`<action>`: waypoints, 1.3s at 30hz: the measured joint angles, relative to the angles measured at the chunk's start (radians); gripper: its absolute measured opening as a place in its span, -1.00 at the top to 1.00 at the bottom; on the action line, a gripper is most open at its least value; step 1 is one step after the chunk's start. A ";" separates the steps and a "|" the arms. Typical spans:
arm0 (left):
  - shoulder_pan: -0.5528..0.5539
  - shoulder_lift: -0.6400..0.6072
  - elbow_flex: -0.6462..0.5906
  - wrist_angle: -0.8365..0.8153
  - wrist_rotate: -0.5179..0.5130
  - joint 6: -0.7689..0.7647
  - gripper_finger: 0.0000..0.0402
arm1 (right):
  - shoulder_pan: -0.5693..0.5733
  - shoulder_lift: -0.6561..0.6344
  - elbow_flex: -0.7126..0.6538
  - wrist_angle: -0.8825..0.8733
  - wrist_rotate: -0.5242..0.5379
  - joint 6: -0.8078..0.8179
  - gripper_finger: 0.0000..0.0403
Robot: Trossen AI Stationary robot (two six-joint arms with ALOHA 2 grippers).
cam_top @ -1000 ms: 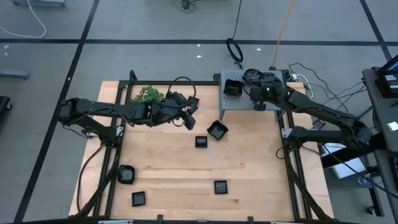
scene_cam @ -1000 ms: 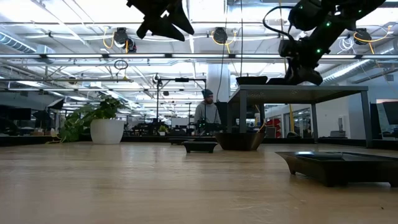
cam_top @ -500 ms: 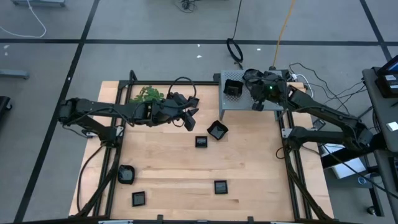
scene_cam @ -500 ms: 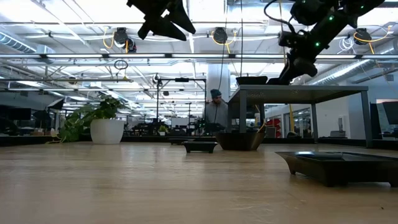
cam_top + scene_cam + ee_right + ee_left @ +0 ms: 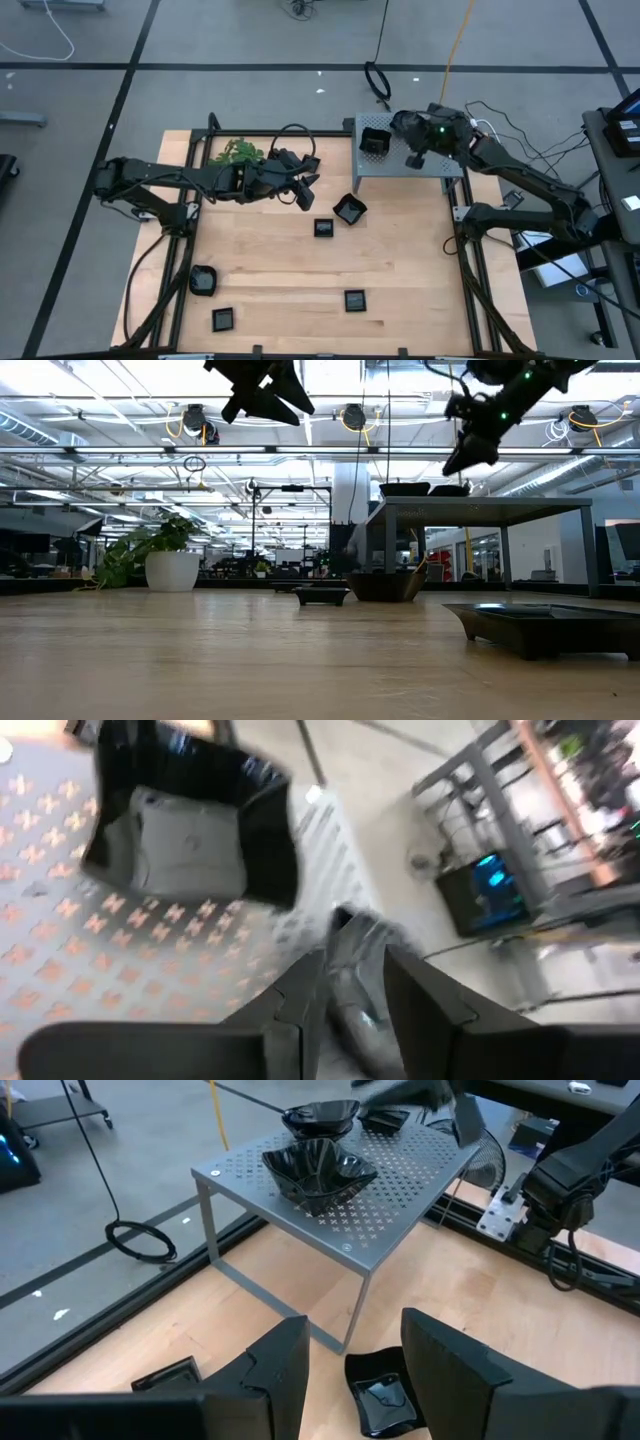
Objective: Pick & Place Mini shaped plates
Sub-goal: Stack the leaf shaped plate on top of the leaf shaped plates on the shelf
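High view: the right gripper hovers over the grey perforated stand at the table's far right corner, just beside a wavy black plate that sits on the stand's left end. The left gripper hangs over the table's far middle, near the green sprig. More plates lie on the wood: a tilted one just in front of the stand, a small square one beside it, one near the front middle, and two at the front left, a rounded one and a square one.

Low view: both grippers hang high above the table, the left one on the left, the right one above the stand. A square plate lies close at the right; a bowl-like plate and a flat one sit farther back.

Left wrist view: the left fingers stand apart, holding nothing. Beyond them a plate lies on the wood; on the stand sit a wavy plate, another behind it and a flat one.

Right wrist view: the right fingers are parted and empty, over the stand's top, with a square plate ahead.
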 joint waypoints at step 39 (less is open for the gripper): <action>0.001 0.000 0.000 0.000 -0.001 -0.003 0.19 | -0.078 0.225 0.181 -0.256 0.006 -0.131 0.71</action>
